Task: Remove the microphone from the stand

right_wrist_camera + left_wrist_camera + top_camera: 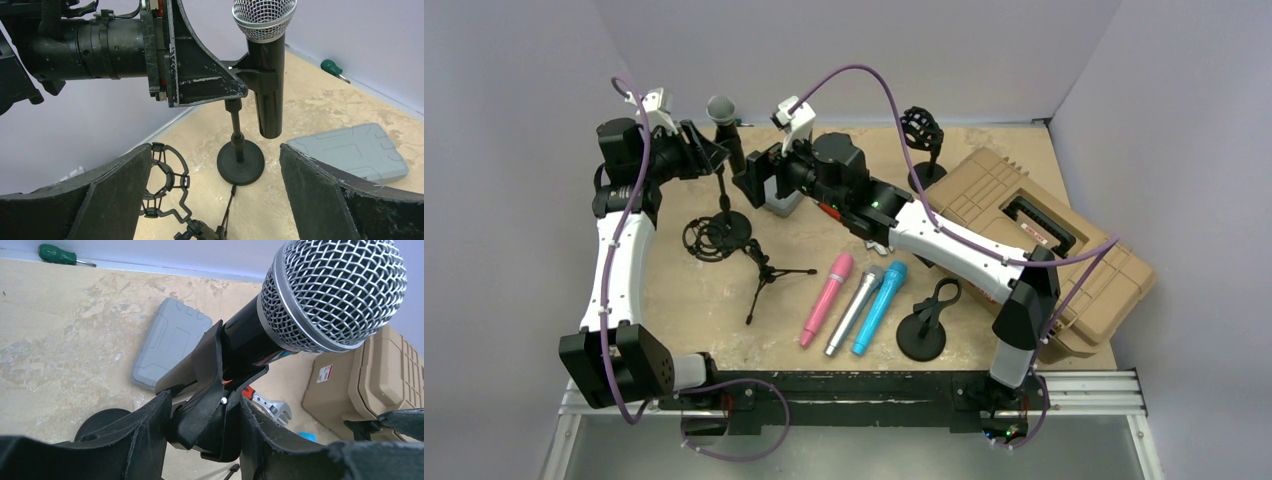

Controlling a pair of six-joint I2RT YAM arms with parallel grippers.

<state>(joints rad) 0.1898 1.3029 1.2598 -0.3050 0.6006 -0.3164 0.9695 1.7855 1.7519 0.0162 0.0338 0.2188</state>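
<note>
A black microphone (727,130) with a silver mesh head stands upright in the clip of a round-based stand (729,225) at the back left. My left gripper (707,157) is shut on the stand's clip (207,385), just under the microphone (300,305). My right gripper (749,178) is open and empty, just right of the microphone, its jaws wide apart. In the right wrist view the microphone (265,75) hangs in the clip (250,75) above the stand base (240,162), ahead of my open right gripper (215,152).
A shock mount on a small tripod (724,245) lies by the stand base. Pink (826,298), silver (854,308) and blue (880,305) microphones lie mid-table beside another clip stand (924,325). A grey case (781,197), a tan case (1044,235) and a back shock mount (921,130) stand around.
</note>
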